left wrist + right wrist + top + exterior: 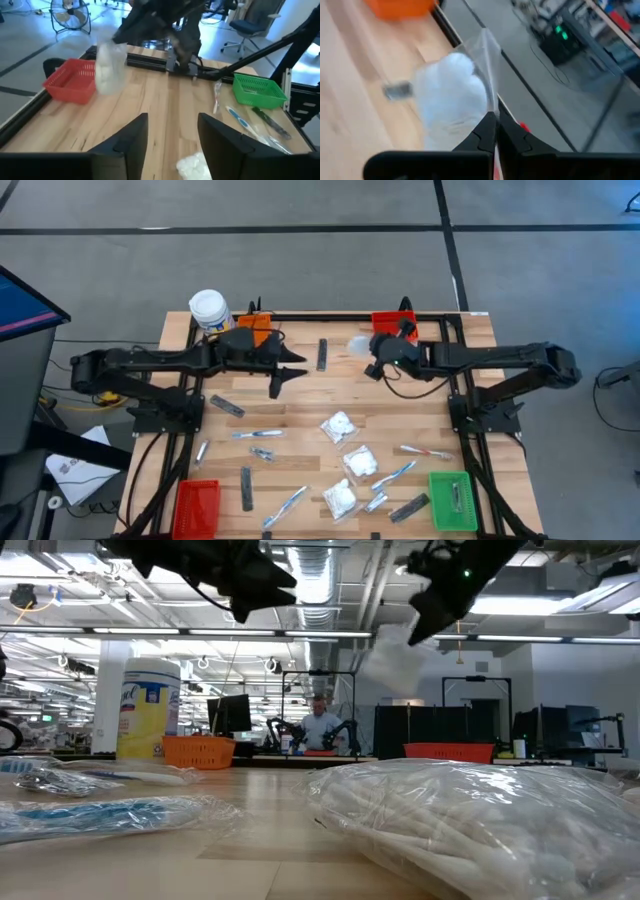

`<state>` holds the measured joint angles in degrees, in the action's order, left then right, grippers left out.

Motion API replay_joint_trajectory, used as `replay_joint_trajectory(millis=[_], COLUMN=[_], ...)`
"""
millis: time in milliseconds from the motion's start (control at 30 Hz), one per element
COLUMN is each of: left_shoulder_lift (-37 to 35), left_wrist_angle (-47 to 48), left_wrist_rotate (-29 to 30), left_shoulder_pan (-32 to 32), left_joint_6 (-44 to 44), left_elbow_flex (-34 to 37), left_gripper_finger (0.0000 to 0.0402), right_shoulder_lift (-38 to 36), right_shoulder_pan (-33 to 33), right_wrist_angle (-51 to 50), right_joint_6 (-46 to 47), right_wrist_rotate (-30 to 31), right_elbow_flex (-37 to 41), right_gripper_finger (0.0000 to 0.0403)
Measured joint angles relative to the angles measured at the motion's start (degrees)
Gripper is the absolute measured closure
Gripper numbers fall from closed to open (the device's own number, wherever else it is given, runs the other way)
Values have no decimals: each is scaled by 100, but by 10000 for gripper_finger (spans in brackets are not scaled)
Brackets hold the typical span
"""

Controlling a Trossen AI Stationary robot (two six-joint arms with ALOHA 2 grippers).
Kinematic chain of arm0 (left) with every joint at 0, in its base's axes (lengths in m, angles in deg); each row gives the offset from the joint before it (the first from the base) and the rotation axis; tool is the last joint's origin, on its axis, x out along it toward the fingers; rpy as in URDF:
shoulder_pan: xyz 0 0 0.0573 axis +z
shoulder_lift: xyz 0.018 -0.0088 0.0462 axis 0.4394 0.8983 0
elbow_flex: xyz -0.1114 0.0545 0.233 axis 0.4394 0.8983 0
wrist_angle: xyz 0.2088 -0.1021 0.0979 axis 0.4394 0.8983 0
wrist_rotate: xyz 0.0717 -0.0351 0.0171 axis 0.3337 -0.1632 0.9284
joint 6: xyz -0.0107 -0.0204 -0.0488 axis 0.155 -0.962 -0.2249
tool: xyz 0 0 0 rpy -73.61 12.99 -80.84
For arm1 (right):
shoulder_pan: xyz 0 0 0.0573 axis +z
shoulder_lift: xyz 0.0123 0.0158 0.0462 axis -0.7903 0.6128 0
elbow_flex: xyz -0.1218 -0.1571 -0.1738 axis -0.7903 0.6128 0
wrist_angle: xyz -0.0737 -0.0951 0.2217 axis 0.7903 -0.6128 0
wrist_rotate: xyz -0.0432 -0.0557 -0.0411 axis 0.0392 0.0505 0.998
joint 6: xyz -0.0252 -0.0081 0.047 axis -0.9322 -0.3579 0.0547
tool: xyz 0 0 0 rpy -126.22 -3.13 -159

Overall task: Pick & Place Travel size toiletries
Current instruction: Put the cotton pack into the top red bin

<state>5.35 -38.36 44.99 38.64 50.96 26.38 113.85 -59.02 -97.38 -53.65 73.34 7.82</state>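
My right gripper [493,131] is shut on a white puffy packet [451,102] and holds it in the air over the table's far middle [358,345]. My left gripper [172,145] stands open just left of it [284,373] with nothing between its fingers. More toiletries lie flat on the wooden table: white packets [340,426] [360,463], toothbrushes [258,434] [425,451] and dark flat bars [322,355] [227,406]. In the low view a big packet [480,815] lies close in front. My right gripper pinches the packet's clear flat edge [489,87] between its two fingers. They come from the table's right side, slanting down. The packet hangs off the fingertips [395,660], lifted clear of the table.
An orange bin [256,330] and a yellow jar with a white cap [210,310] stand at the far left, a red bin [393,325] at the far right. A red bin [197,506] and a green bin [452,500] sit at the near corners.
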Motion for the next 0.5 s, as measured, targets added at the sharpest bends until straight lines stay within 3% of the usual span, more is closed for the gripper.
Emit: replay_joint_trajectory(millis=[233, 500], left_shoulder_lift=[-292, -274], left_wrist_angle=[-39, -44], left_wrist_rotate=[27, 27], left_shoulder_pan=[-2, -2], left_joint_6=[2, 2], left_elbow_flex=[81, 83], left_gripper_finger=[237, 237], right_shoulder_lift=[-4, 171], right_shoulder_pan=[-1082, -2802], right_wrist_angle=[-371, -455], right_joint_6=[-1709, -2877], right_wrist_rotate=[-169, -1962], right_elbow_flex=[-58, -596], right_gripper_finger=[402, 403])
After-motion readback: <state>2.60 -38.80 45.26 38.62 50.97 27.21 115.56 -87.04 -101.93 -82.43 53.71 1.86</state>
